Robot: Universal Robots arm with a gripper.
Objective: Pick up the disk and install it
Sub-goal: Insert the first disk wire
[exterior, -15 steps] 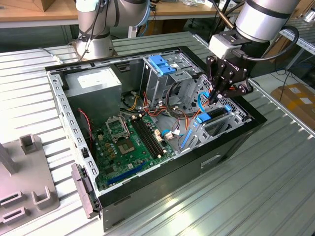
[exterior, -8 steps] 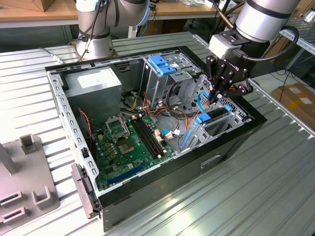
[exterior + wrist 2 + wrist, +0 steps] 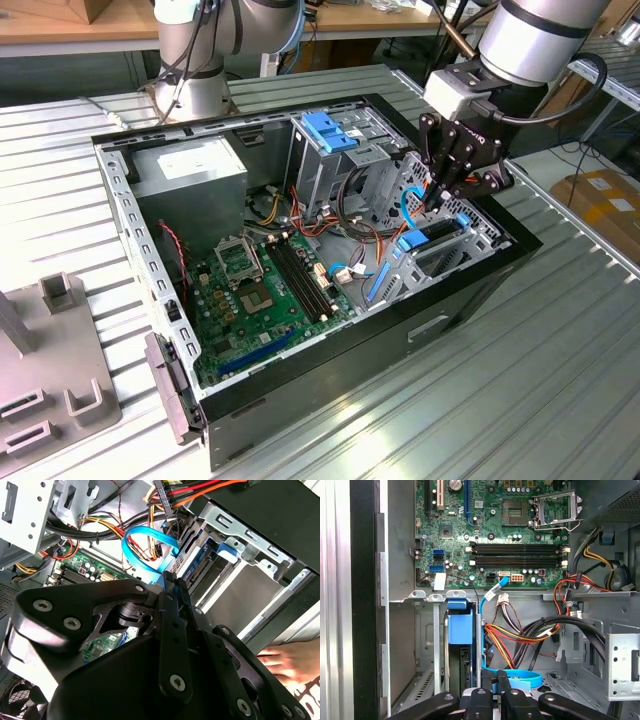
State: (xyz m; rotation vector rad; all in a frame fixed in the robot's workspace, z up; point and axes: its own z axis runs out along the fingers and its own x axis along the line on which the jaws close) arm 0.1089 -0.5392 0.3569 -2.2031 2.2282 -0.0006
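Black gripper (image 3: 171,577) linkage is crowding the foreground of the second wrist view, its two fingers closed on a blue data cable. In the first wrist view the same closed pair is pointing down into the machine.

In the exterior view a ribbed metal table (image 3: 400,420) is carrying an open computer case (image 3: 450,310), which is lying on its side with its insides facing up. The arm (image 3: 540,40) is reaching in from the exterior view's right and holding the gripper over the case's drive-bay corner.

A green motherboard (image 3: 260,290) is covering the case floor. A grey power-supply box (image 3: 190,170) is sitting in the far corner toward the exterior view's left. Next to it, a tall metal drive cage (image 3: 335,140) is standing with its blue latch on top. On the table at the exterior view's left, a grey fixture (image 3: 50,380) is resting well apart from the case.

The disk (image 3: 457,627) is sitting on edge inside a slot of the lower bay, between bare metal rails. Its blue carrier frame is facing the open side of the case. The fingertips are hovering just beside it, above the bay.

The flat blue data cable (image 3: 145,535) is looping out from the fingertips. A bundle of red, yellow and orange wires (image 3: 515,635) is trailing across the metal divider near it. Beyond the case's black wall in the second wrist view, what looks like a person's hand (image 3: 295,662) is resting.
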